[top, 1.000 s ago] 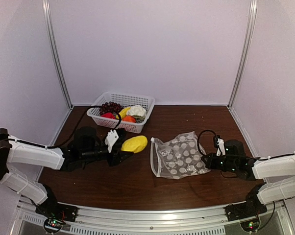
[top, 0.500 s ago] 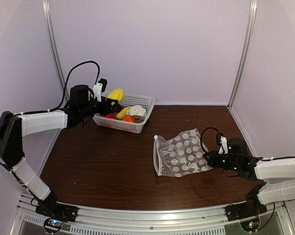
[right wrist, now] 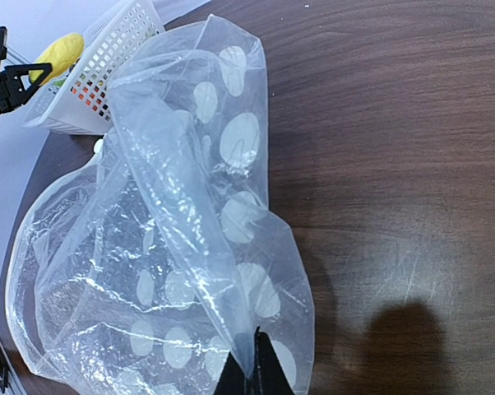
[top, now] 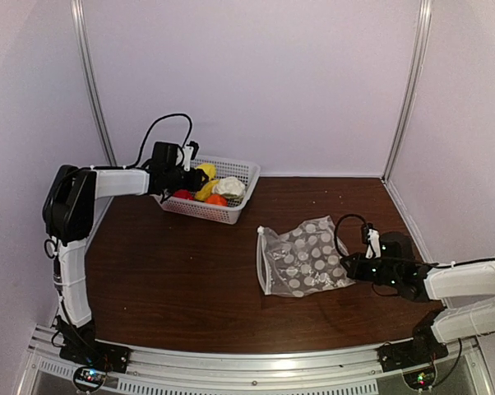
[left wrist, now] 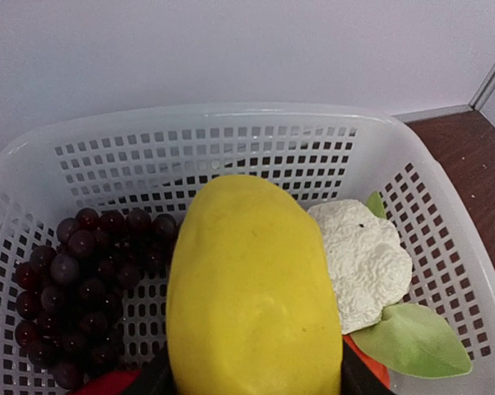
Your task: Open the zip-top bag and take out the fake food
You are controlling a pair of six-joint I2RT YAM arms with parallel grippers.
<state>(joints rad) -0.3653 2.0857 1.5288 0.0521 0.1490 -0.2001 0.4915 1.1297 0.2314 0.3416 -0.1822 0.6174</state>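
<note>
Over in the back-left corner, close to the wall, sits the white lattice basket (top: 231, 216). The left tool (top: 195, 173) hangs right above it, clamped on a big yellow piece (left wrist: 252, 288), and the wrist view shows a dark finger on each side of it. Underneath, the basket is crowded with the other fake food (top: 228, 188):
- the dark purple grape bunch (left wrist: 83, 280) sits to one side
- the white lumpy one (left wrist: 363, 263) with a green leaf (left wrist: 412, 341) is on the other side
- a bit of red (left wrist: 108, 385) and the orange one (top: 216, 199) poke out nearer the front
- a second yellow one (top: 206, 189) is wedged in the middle

The zip-top bag (top: 303, 259) lies crumpled on the brown surface (top: 190, 280), right of the middle and well apart from the basket, with its white-edged side pointing left. The right tool (right wrist: 249, 377) sits low at the bag's right edge, fingers together, pinching a fold of the dotted plastic.

Room-wise it's boxed in. Pale walls (top: 256, 82) close off the back and both sides, with metal posts (top: 95, 90) in the back corners. The left arm is stretched out along the left wall, and its black cable (top: 161, 127) loops up over the wrist. The basket's far rim is near the back wall. Between basket and bag it's only brown surface, and a metal rail (top: 231, 362) runs along the near edge
</note>
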